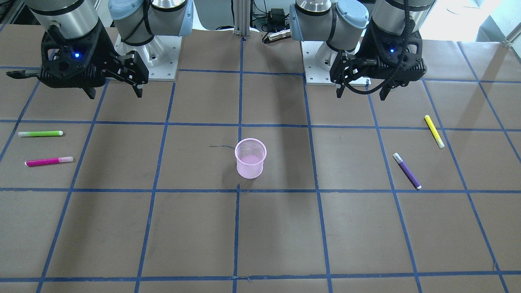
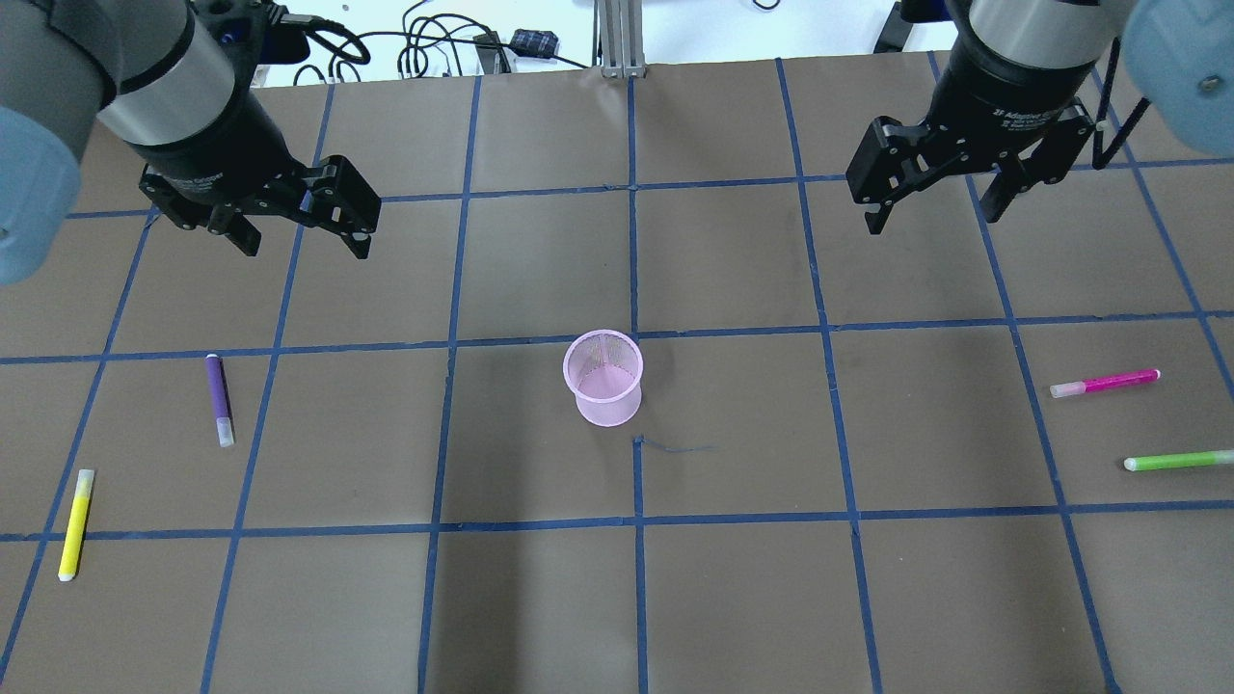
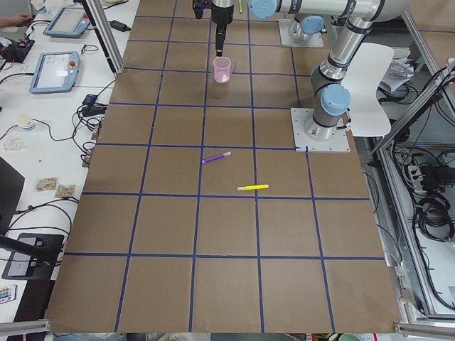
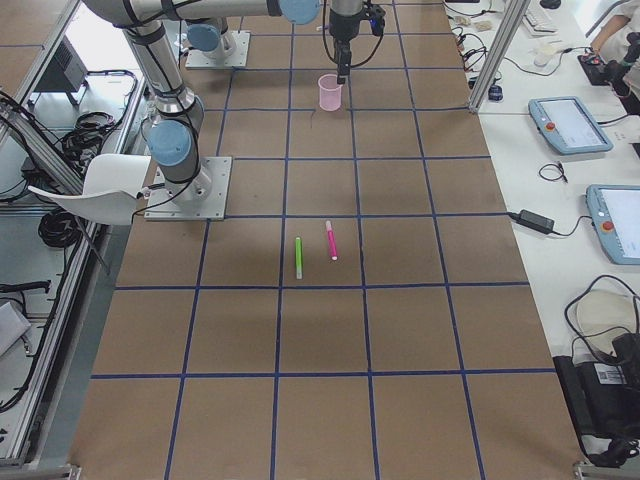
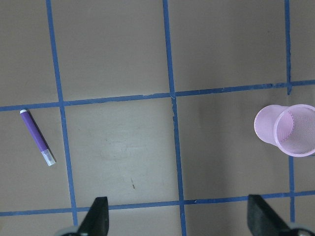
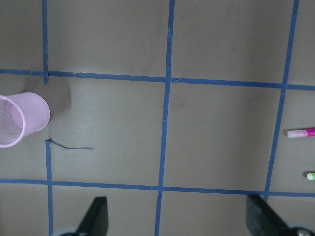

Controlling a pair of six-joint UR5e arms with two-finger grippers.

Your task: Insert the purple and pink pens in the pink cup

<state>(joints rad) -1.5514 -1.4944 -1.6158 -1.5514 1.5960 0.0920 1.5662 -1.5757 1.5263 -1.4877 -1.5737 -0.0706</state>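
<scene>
A pink mesh cup [image 1: 250, 158] [image 2: 603, 378] stands upright at the table's middle; it also shows in both wrist views [image 5: 285, 130] [image 6: 19, 120]. The purple pen [image 2: 219, 399] [image 1: 407, 171] [image 5: 37, 137] lies flat on the robot's left side. The pink pen [image 2: 1104, 383] [image 1: 49, 161] [image 6: 301, 132] lies flat on its right side. My left gripper [image 2: 304, 246] [image 1: 360, 95] is open and empty, high above the table, inward of the purple pen. My right gripper [image 2: 930, 220] [image 1: 115, 95] is open and empty, high above the table, inward of the pink pen.
A yellow pen [image 2: 75, 523] [image 1: 434, 131] lies outboard of the purple one. A green pen [image 2: 1178, 461] [image 1: 40, 133] lies beside the pink one. Blue tape lines grid the brown table. The arms' base plates [image 1: 163, 61] stand at the robot's edge.
</scene>
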